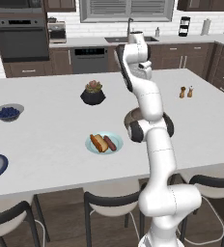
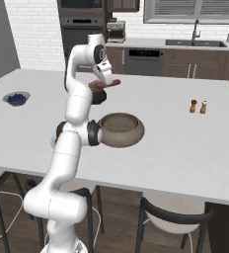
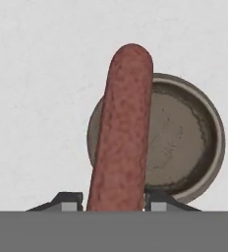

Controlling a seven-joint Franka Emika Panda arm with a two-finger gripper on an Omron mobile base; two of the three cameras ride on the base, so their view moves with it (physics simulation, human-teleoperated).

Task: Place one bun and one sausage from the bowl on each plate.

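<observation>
Hand view: long, mottled reddish-brown sausage (image 3: pixel 122 133).

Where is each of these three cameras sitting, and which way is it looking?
Left base view: behind the arm's left, facing the island; teal plate with bun and sausage; arm at right.
Right base view: behind its right; bowl; arm at left.
Hand view: looks down past the gripper, jaws clamping a sausage above the bowl.
All three share the bowl.

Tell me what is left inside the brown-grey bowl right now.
From the hand view, the bowl's visible floor is bare. The sausage clamped in the gripper covers its left part, so anything lying there cannot be seen. The right base view also shows an empty-looking interior.
</observation>
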